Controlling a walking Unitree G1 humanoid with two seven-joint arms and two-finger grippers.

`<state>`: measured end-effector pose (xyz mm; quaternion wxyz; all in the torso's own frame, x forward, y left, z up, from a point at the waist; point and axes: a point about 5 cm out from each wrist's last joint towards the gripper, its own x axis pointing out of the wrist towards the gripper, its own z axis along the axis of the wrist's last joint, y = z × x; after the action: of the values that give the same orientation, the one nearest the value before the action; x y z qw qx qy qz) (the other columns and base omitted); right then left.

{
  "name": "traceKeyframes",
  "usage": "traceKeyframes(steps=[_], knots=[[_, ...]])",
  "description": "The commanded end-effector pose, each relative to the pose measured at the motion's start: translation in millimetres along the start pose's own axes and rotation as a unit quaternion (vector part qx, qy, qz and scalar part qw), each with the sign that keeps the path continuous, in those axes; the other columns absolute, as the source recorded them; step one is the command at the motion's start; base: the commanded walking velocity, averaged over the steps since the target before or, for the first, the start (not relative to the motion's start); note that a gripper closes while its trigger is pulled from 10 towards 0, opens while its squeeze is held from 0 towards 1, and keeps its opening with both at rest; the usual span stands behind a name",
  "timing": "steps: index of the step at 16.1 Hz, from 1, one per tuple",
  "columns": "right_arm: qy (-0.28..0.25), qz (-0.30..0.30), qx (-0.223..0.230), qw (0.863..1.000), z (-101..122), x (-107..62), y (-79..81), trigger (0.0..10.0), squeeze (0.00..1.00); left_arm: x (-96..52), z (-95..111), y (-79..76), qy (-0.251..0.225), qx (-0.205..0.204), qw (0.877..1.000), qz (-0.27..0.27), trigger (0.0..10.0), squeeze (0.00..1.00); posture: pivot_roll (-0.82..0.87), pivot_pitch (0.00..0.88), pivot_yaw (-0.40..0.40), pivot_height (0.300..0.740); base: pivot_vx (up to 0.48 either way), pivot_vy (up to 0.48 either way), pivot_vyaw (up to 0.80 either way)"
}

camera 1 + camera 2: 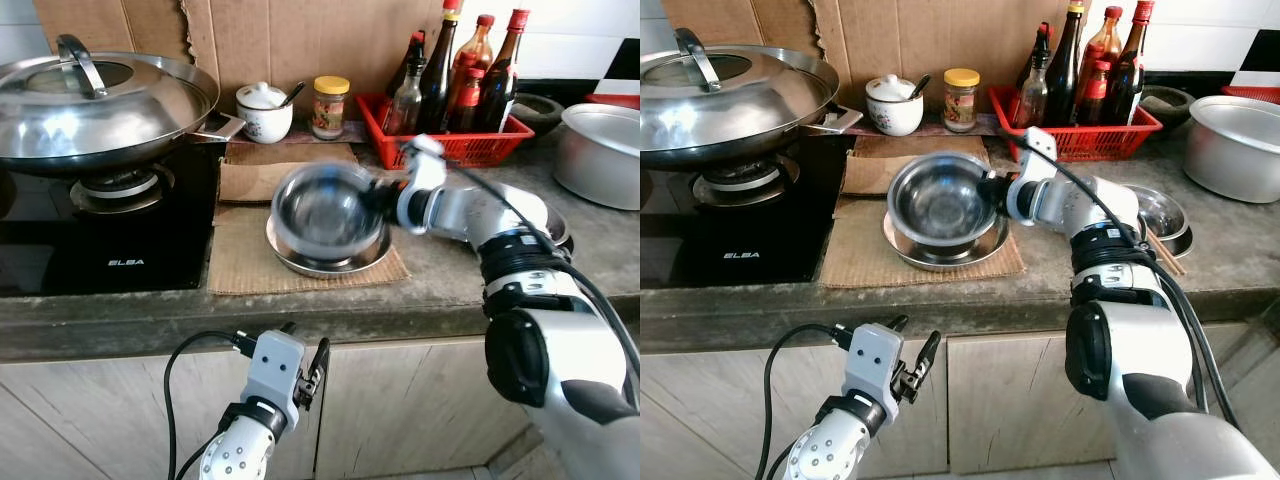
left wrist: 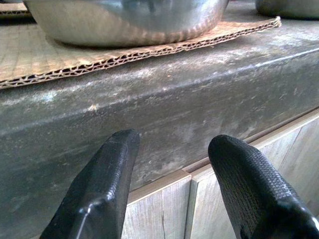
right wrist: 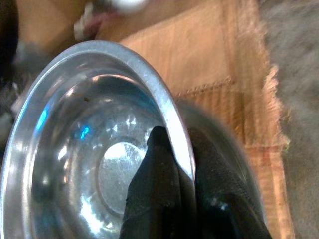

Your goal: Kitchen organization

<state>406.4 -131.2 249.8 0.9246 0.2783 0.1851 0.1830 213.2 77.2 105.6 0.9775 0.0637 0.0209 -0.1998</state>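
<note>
1. We see a grey stone counter with a black gas hob at its left end; a big steel wok with a lid sits on the burner.
2. At the right end of the counter stands a large metal pot. Along the back edge, a red basket holds dark sauce bottles.
3. A corrugated cardboard mat lies near the front edge, just right of the hob. A wide steel bowl rests on it.
4. Our right gripper is clamped on the right rim of a smaller steel bowl, one finger inside and one outside, holding it tilted just above the wide bowl.
5. More small steel bowls sit right of the mat, partly behind our arm.
6. Against the back edge stand a white lidded ceramic pot and a yellow-lidded jar.
7. Our left gripper hangs below the front edge of the counter, before the cabinet doors, fingers apart and holding nothing.
</note>
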Motion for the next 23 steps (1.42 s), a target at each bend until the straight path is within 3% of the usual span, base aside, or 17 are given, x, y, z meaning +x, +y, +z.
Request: traceKeyframes(steps=[1, 3, 5, 7, 8, 9, 10, 11, 12, 17, 23], knots=[[-0.062, 0.002, 0.045, 0.997, 8.4, -5.8, -1.8, 0.0, 0.00, 1.7, -0.5, -0.6, -0.001, 0.003, 1.000, 0.002, 10.0, 0.00, 0.05, 0.000, -0.079, 0.740, 0.000, 0.000, 0.00], [-0.119, -0.010, 0.056, 0.991, 1.7, -14.5, -3.9, 0.0, 0.00, 1.8, -1.2, -0.1, 0.000, 0.003, 1.000, 0.002, 10.0, 0.00, 0.05, 0.000, -0.072, 0.740, 0.000, 0.000, 0.00], [-0.209, -0.062, 0.024, 0.976, 4.2, -30.4, -8.0, 0.0, 0.00, 2.2, -1.8, 1.1, 0.000, 0.003, 1.000, 0.001, 10.0, 0.00, 0.05, 0.000, -0.064, 0.740, 0.000, 0.000, 0.00], [-0.306, -0.087, -0.108, 0.942, -3.1, -58.3, 2.7, 0.0, 0.00, 1.8, -1.4, 2.3, -0.003, 0.001, 1.000, 0.001, 10.0, 0.00, 0.04, 0.000, -0.055, 0.740, 0.000, 0.000, 0.00], [-0.348, -0.107, -0.161, 0.917, -11.9, -73.2, 10.5, 0.0, 0.00, 1.6, -0.9, 2.9, -0.007, 0.001, 1.000, 0.000, 10.0, 0.00, 0.04, 0.000, -0.043, 0.740, 0.000, 0.000, 0.00], [-0.369, -0.123, -0.187, 0.902, -17.9, -82.6, 15.5, 0.0, 0.00, 1.6, -0.6, 3.4, -0.009, 0.001, 1.000, -0.001, 10.0, 0.00, 0.04, 0.000, -0.043, 0.740, 0.000, 0.000, 0.00], [-0.376, -0.127, -0.191, 0.898, -20.2, -86.0, 17.1, 0.0, 0.00, 1.6, -0.4, 3.7, -0.009, 0.001, 1.000, -0.001, 10.0, 0.00, 0.04, 0.000, -0.043, 0.740, 0.000, 0.000, 0.00], [-0.397, -0.144, -0.235, 0.876, -23.7, -95.0, 21.9, 0.0, 0.00, 1.9, 0.1, 5.1, -0.011, 0.003, 1.000, 0.001, 10.0, 0.00, 0.04, 0.000, -0.034, 0.740, 0.000, 0.000, 0.00], [-0.407, -0.159, -0.254, 0.863, -26.8, -100.8, 22.9, 0.0, 0.00, 2.1, 0.5, 6.3, -0.013, 0.003, 1.000, 0.003, 10.0, 0.00, 0.03, 0.000, -0.029, 0.740, 0.000, 0.000, 0.00], [-0.425, -0.172, -0.246, 0.854, -35.6, -109.4, 26.1, 0.0, 0.00, 3.3, 1.4, 8.1, -0.018, 0.007, 1.000, 0.003, 10.0, 0.00, 0.04, 0.000, -0.024, 0.740, 0.000, 0.000, 0.00], [-0.418, -0.173, -0.247, 0.857, -42.2, -112.2, 22.9, 0.0, 0.00, 2.7, 1.4, 8.8, -0.020, 0.005, 1.000, 0.003, 10.0, 0.00, 0.04, 0.000, -0.024, 0.740, 0.000, 0.000, 0.00]])
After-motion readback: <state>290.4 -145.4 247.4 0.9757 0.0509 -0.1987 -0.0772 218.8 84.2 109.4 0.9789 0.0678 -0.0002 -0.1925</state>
